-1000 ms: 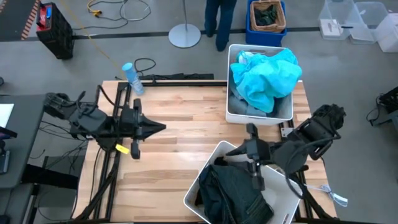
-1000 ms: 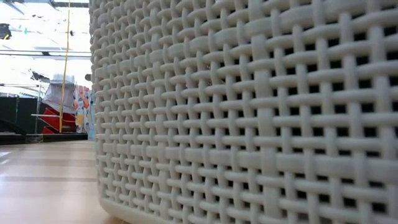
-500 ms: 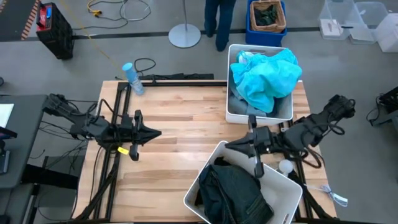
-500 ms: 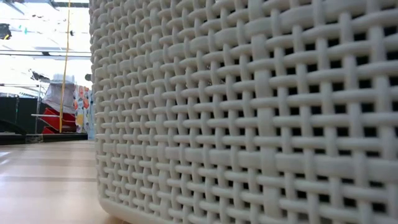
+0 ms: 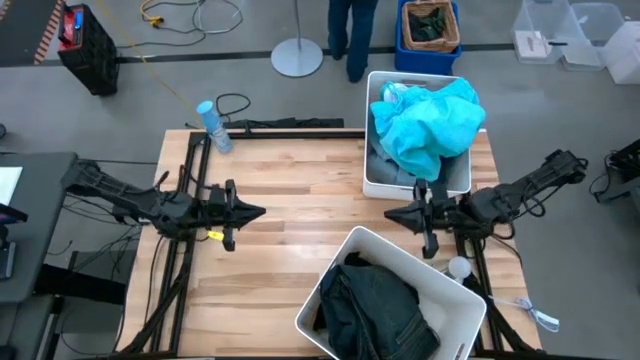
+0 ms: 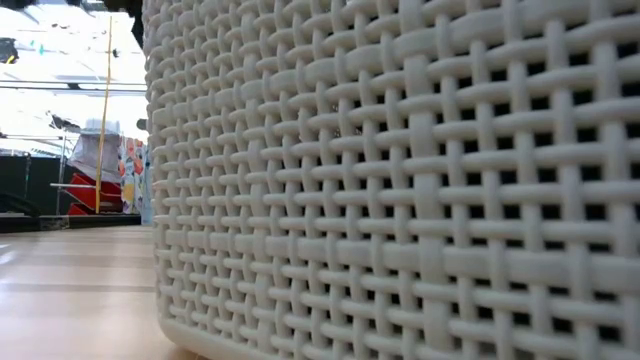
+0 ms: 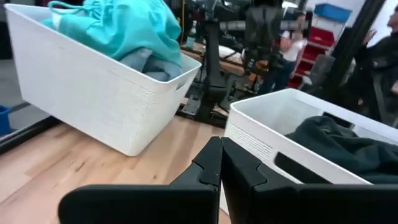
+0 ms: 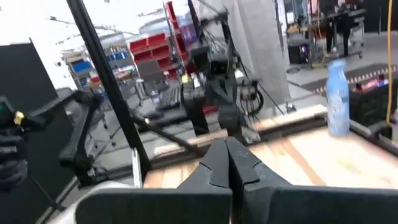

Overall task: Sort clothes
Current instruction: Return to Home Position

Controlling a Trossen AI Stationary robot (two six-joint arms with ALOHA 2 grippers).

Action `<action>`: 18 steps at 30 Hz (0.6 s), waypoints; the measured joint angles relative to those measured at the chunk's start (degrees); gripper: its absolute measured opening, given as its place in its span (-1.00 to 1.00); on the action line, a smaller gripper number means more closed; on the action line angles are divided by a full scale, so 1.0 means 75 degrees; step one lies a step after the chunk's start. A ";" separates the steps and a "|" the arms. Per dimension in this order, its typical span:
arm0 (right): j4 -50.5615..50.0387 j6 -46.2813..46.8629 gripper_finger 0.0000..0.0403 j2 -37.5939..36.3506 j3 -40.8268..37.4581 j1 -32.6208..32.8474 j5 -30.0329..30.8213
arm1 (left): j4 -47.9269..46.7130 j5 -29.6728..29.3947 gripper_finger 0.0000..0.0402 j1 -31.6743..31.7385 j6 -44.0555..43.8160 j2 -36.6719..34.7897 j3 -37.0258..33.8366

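While the left claw [image 5: 258, 211] hangs pinched together over the tabletop's [image 5: 290, 260] left side, pointing inward, the right claw [image 5: 392, 214] faces it, fingers pressed together too, empty, between the two bins! Just beside it, the far bin [image 5: 372, 182] holds the turquoise top [image 5: 430, 125], heaped over the rim, with pale denim [image 5: 384, 165] under it. Nearer, the angled bin [image 5: 365, 238] carries the dark jeans [image 5: 385, 310]; the black top can't be told apart in that dark heap. A blue bottle [image 5: 212, 125] stands at the far left corner.
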 joint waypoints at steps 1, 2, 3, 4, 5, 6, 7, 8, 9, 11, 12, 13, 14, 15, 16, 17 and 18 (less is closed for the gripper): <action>0.0094 0.0070 -1.00 -0.0106 -0.0271 -0.0033 -0.0006 | 0.0172 0.0095 -1.00 0.0124 -0.0025 -0.0066 -0.0176; 0.0236 0.0144 -1.00 -0.0196 -0.0539 -0.0056 -0.0010 | 0.0315 0.0203 -1.00 0.0242 -0.0075 -0.0136 -0.0347; 0.0421 0.0173 -1.00 -0.0275 -0.0817 -0.0099 -0.0024 | 0.0473 0.0298 -1.00 0.0350 -0.0148 -0.0213 -0.0530; 0.0672 0.0177 -1.00 -0.0344 -0.1072 -0.0134 -0.0024 | 0.0578 0.0360 -1.00 0.0465 -0.0230 -0.0307 -0.0735; 0.0958 0.0180 -1.00 -0.0409 -0.1322 -0.0157 -0.0024 | 0.0620 0.0401 -1.00 0.0561 -0.0302 -0.0398 -0.0917; 0.1225 0.0171 -1.00 -0.0477 -0.1572 -0.0197 -0.0024 | 0.0684 0.0495 -1.00 0.0649 -0.0371 -0.0505 -0.1082; 0.1435 0.0168 -1.00 -0.0536 -0.1802 -0.0226 -0.0024 | 0.0722 0.0557 -1.00 0.0724 -0.0431 -0.0623 -0.1245; 0.1607 0.0165 -1.00 -0.0589 -0.2020 -0.0247 -0.0024 | 0.0720 0.0586 -1.00 0.0790 -0.0464 -0.0758 -0.1388; 0.1773 0.0161 -1.00 -0.0649 -0.2237 -0.0279 -0.0024 | 0.0723 0.0614 -1.00 0.0850 -0.0487 -0.0899 -0.1509; 0.2009 0.0151 -1.00 -0.0784 -0.2656 -0.0315 -0.0032 | 0.0741 0.0655 -1.00 0.0953 -0.0494 -0.1195 -0.1780; 0.2221 0.0092 -1.00 -0.0852 -0.2857 -0.0339 -0.0105 | 0.0704 0.0662 -1.00 0.0998 -0.0503 -0.1344 -0.1888; 0.2394 0.0049 -1.00 -0.0931 -0.3066 -0.0358 -0.0204 | 0.0697 0.0669 -1.00 0.1033 -0.0505 -0.1481 -0.1987; 0.2564 0.0043 -1.00 -0.1004 -0.3289 -0.0387 -0.0224 | 0.0711 0.0675 -1.00 0.1056 -0.0507 -0.1607 -0.2095; 0.2765 0.0043 -1.00 -0.1081 -0.3511 -0.0387 -0.0228 | 0.0716 0.0675 -1.00 0.1084 -0.0505 -0.1746 -0.2211; 0.2948 0.0037 -1.00 -0.1162 -0.3729 -0.0387 -0.0228 | 0.0708 0.0675 -1.00 0.1105 -0.0507 -0.1883 -0.2319; 0.3153 0.0019 -1.00 -0.1243 -0.3954 -0.0387 -0.0228 | 0.0701 0.0675 -1.00 0.1132 -0.0507 -0.1990 -0.2422; 0.3390 0.0012 -1.00 -0.1322 -0.4174 -0.0387 -0.0228 | 0.0691 0.0672 -1.00 0.1146 -0.0505 -0.2098 -0.2511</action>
